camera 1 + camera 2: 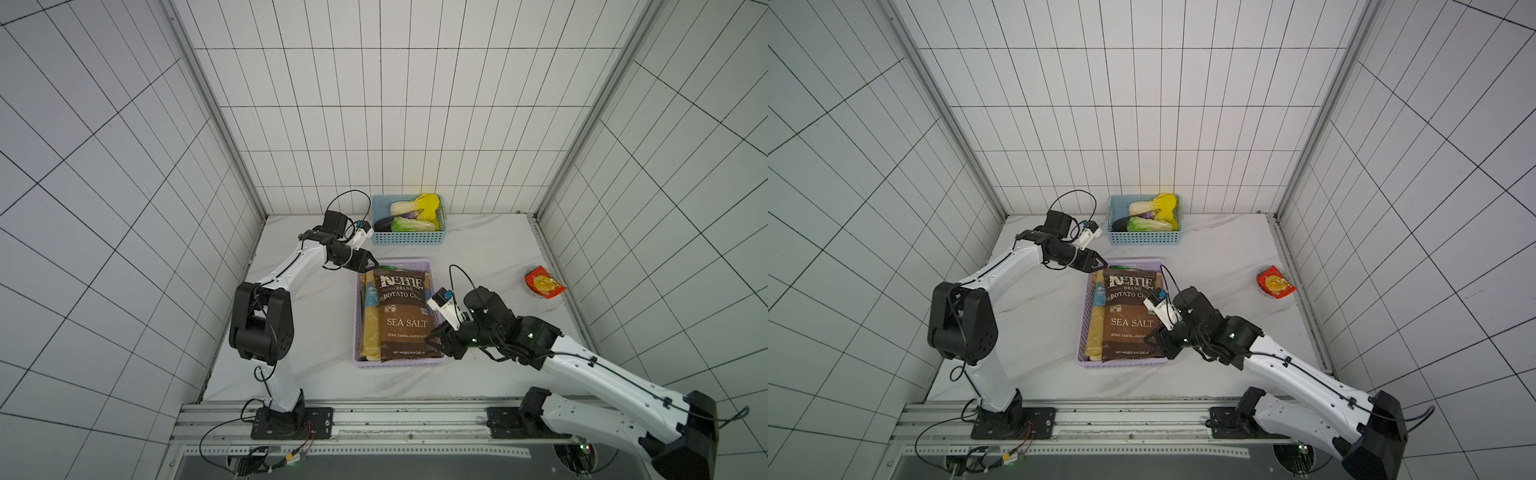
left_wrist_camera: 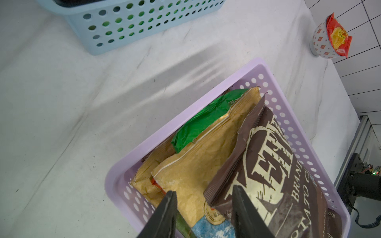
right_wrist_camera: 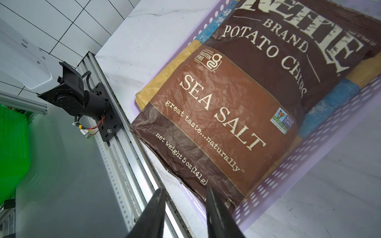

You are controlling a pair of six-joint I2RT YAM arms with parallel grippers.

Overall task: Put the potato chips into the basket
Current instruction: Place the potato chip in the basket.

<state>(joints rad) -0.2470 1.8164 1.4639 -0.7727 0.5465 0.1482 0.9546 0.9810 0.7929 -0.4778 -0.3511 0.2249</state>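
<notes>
**A:** Where are the potato chips [image 1: 1129, 316]?

**B:** Every large bag I can see lies in the lilac basket [image 1: 356, 324]. It sits about mid-surface, a little toward the near edge. The dark brown Kettle bag [image 1: 405, 316] lies face up on top. The tan bags [image 1: 370, 332] show beside and under it along the basket's left wall. A green bag [image 2: 198, 123] peeks out at the far end.

**A:** And the left pincer?

**B:** The left pincer [image 1: 371, 266] hangs over the basket's far-left corner. In its wrist view the jaws stand partly apart above the Kettle bag's far corner and the tan bags. I see nothing clamped between them.

**A:** The other one?

**B:** The right pincer [image 1: 432, 337] is at the basket's near-right corner, just beside the Kettle bag's near end. Its jaws are partly apart too, and the gap shows only the background. It holds nothing.

**A:** Anything else on the surface?

**B:** A light blue basket [image 1: 409, 239] stands at the far edge with toy vegetables [image 1: 411, 224] in it. A patterned cup [image 2: 319, 41] holding a red packet [image 2: 338, 37] stands near the right edge, well apart from the rest.
</notes>
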